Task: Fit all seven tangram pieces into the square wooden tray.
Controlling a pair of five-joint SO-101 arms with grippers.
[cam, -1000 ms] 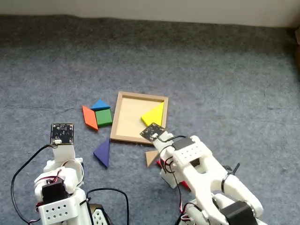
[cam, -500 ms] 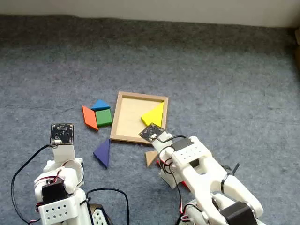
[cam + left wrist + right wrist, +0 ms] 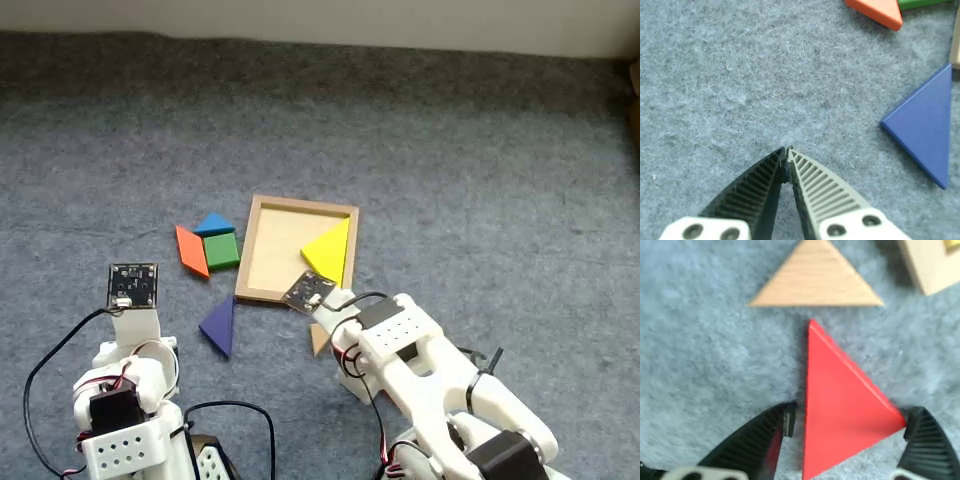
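The red triangle (image 3: 845,405) lies flat on the grey carpet outside the tray (image 3: 272,252), farther from it than the natural wood triangle (image 3: 816,282), which sits near the tray's corner. The right gripper (image 3: 850,419) stands over the red piece with its fingers spread, one on each side and only the right-hand one touching it.

The piece looks like a thin, stiff, light painted block, probably smooth, and it should not bend or crush. A pinch across two straight edges near the wide end would likely hold best, since a grip at a point could let it twist out. The soft carpet may let the fingertips sink below its edges.

The right wrist view shows how the fingers sit around the triangle. In the high view the arm lies over that spot. The high view instead gives the layout:
- The yellow triangle (image 3: 328,250) is already inside the tray.
- The orange parallelogram (image 3: 191,250), green square (image 3: 222,250) and light blue triangle (image 3: 213,223) are grouped beside the tray's far side from the gripper.
- The dark blue triangle (image 3: 219,324) lies near the tray's other near corner.

The left gripper (image 3: 786,151) rests closed and empty on the carpet, apart from the tray.
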